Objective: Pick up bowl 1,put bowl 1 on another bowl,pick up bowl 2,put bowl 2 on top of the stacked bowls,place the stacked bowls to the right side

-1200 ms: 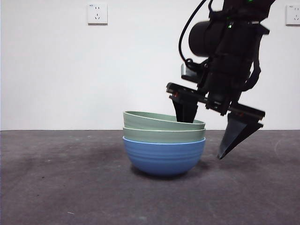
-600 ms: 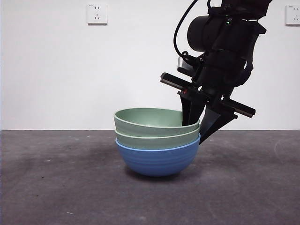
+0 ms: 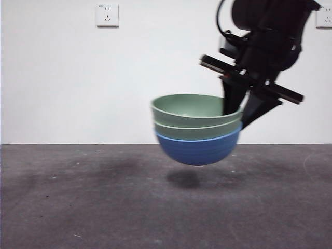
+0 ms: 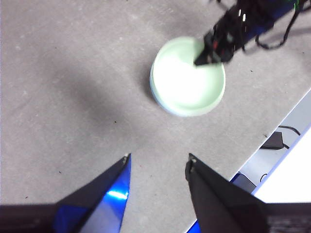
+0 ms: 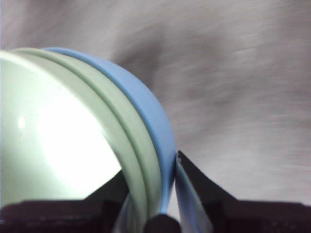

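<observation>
Gripping the stacked bowls [image 3: 197, 129] by the rim, right end effector [image 3: 242, 117], lifted clear

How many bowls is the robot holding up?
3. One blue bowl at the bottom, two pale green bowls nested inside it: the middle one and the top one. The right gripper pinches their rims; the stack hangs above the table.

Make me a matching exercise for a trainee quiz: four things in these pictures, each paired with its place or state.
Things:
1. blue bowl
2. top green bowl
3. right claw
4. left claw

States:
A. open, holding nothing
B. uppermost in the stack
C. shut on the stacked bowls' rims
D. lowest in the stack, lifted clear of the table

Pairs: 1-D, 2-B, 3-C, 4-A
</observation>
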Controlling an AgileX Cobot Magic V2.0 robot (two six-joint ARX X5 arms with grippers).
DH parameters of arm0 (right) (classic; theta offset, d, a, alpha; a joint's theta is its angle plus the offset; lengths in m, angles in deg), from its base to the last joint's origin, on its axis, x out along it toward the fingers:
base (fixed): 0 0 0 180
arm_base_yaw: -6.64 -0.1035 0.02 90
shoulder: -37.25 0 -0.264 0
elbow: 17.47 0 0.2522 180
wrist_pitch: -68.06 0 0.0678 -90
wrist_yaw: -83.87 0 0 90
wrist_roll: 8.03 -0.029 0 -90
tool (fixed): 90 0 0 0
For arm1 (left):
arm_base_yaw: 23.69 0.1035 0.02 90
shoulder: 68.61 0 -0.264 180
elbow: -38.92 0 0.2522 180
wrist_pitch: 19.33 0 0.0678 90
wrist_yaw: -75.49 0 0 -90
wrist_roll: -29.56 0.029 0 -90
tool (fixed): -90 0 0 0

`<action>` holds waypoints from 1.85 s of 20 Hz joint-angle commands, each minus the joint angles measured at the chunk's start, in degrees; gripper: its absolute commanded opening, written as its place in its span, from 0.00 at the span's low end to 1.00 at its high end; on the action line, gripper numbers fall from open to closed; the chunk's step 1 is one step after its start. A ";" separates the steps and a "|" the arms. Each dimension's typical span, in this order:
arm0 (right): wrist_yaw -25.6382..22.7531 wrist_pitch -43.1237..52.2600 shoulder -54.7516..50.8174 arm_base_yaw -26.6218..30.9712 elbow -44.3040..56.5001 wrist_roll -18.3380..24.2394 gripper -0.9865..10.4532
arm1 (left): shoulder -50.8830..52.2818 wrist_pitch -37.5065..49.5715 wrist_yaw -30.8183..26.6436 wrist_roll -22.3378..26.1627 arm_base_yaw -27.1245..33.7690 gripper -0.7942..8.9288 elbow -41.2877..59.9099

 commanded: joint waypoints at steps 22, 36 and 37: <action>0.13 2.14 8.90 19.50 0.42 3.21 0.08 | -0.04 -1.77 0.11 0.66 -0.09 0.28 0.15; 0.02 2.89 7.91 19.50 0.37 4.63 0.26 | -0.09 -1.75 0.09 0.63 -0.09 0.28 0.15; 0.02 2.89 7.08 19.50 0.37 4.70 0.26 | -0.09 -1.73 0.09 0.63 -0.09 0.28 0.15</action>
